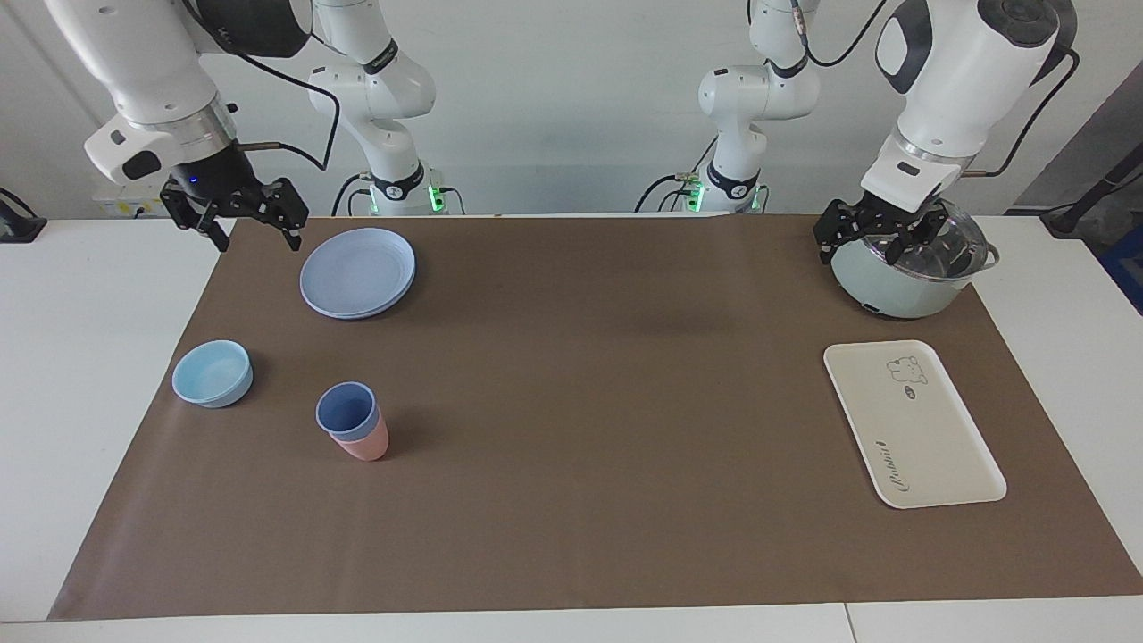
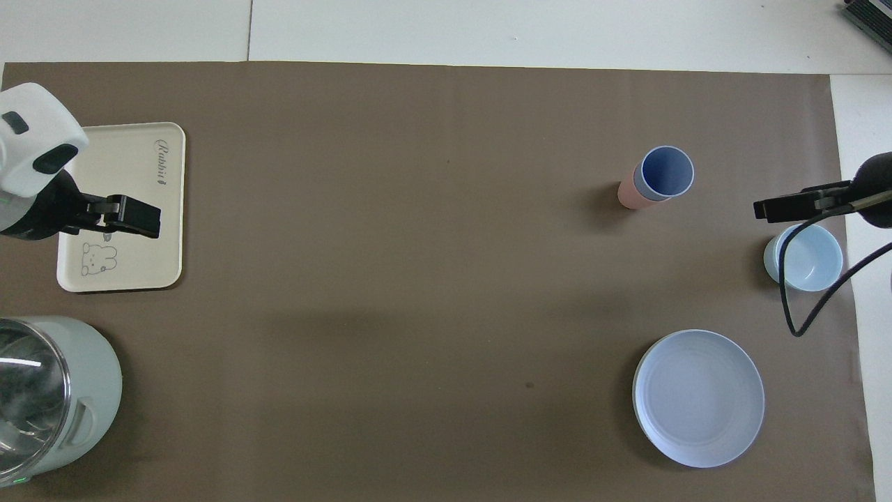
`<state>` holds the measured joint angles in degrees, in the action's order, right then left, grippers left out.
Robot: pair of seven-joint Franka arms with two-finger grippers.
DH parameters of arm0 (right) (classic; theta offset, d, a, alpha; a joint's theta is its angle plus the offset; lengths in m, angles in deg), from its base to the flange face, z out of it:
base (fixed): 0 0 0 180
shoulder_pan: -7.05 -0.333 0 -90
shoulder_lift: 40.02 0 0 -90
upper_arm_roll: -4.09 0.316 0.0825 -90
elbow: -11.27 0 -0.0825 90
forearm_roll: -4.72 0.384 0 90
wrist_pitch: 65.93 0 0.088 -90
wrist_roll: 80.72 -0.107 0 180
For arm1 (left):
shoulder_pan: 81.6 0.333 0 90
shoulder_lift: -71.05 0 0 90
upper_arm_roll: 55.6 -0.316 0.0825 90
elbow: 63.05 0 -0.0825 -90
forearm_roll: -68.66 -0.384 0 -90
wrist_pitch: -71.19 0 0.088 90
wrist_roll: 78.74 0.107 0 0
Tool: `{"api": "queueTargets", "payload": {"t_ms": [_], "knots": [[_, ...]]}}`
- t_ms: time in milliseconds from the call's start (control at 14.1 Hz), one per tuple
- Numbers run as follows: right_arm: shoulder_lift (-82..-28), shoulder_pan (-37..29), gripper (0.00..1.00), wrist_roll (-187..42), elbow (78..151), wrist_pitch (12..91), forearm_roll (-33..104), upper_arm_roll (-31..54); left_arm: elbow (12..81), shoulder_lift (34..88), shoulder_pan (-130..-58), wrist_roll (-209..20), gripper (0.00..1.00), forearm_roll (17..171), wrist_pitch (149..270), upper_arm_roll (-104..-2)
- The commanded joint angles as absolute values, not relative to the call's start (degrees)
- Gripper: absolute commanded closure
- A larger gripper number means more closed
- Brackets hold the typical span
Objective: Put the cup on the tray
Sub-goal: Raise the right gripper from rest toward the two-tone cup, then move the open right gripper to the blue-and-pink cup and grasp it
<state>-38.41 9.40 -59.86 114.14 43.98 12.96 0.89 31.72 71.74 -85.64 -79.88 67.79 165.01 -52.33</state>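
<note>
The periwinkle-blue cup [image 1: 344,409] stands upright, nested inside a salmon-pink cup [image 1: 364,445], on the brown mat toward the right arm's end; the overhead view shows the cup [image 2: 667,172] too. The cream tray [image 1: 911,429] with the bear drawing lies flat toward the left arm's end and holds nothing; it also shows in the overhead view [image 2: 125,167]. My right gripper [image 1: 256,234] is open and empty, up in the air over the mat's edge beside the blue plate. My left gripper [image 1: 880,250] is open and empty, up in the air by the pot and the tray.
A round blue plate [image 1: 357,271] lies nearer to the robots than the cups. A light-blue bowl [image 1: 212,372] sits beside the cups at the mat's edge. A pale-green pot with a glass lid [image 1: 911,277] stands nearer to the robots than the tray.
</note>
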Motion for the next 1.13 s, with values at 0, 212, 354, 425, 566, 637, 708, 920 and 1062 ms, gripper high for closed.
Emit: {"api": "queueTargets", "payload": {"t_ms": [0,212,354,425,566,637,708,920,1062], "knots": [[-38.3,13.3,0.00,-44.8,120.0,51.0,20.5,1.3,33.2,73.2,-86.3,-80.2,0.00,66.6,165.0,-52.6],[-41.7,17.9,0.00,-29.1,120.3,52.3,30.2,1.3,33.2,73.2,-86.2,-80.2,0.00,66.6,165.1,-52.6],[-45.5,20.5,0.00,-15.4,120.3,54.4,39.4,1.3,33.2,73.2,-86.3,-80.2,0.00,66.6,165.1,-52.6],[-47.2,20.9,0.00,-9.2,120.5,56.7,44.0,1.3,33.0,73.1,-86.3,-80.2,0.00,66.6,165.0,-52.6],[-49.7,20.9,0.00,-2.2,121.2,58.7,52.1,1.3,33.3,73.2,-86.2,-79.9,0.00,66.6,165.1,-52.6],[-50.8,20.9,0.00,1.1,121.5,59.0,56.4,1.2,33.3,73.2,-86.2,-79.8,0.00,66.6,165.1,-52.6],[-52.0,20.9,0.00,4.4,121.8,59.7,60.1,1.3,33.3,73.2,-86.2,-80.0,0.00,66.6,164.9,-52.6],[-54.3,20.9,0.00,12.8,123.6,59.7,68.9,1.3,33.5,73.4,-86.2,-80.1,0.00,66.6,164.9,-52.6],[-55.3,20.9,0.00,15.7,124.0,59.0,71.0,1.3,33.4,73.3,-86.1,-79.6,0.00,66.6,165.0,-52.7]]}}
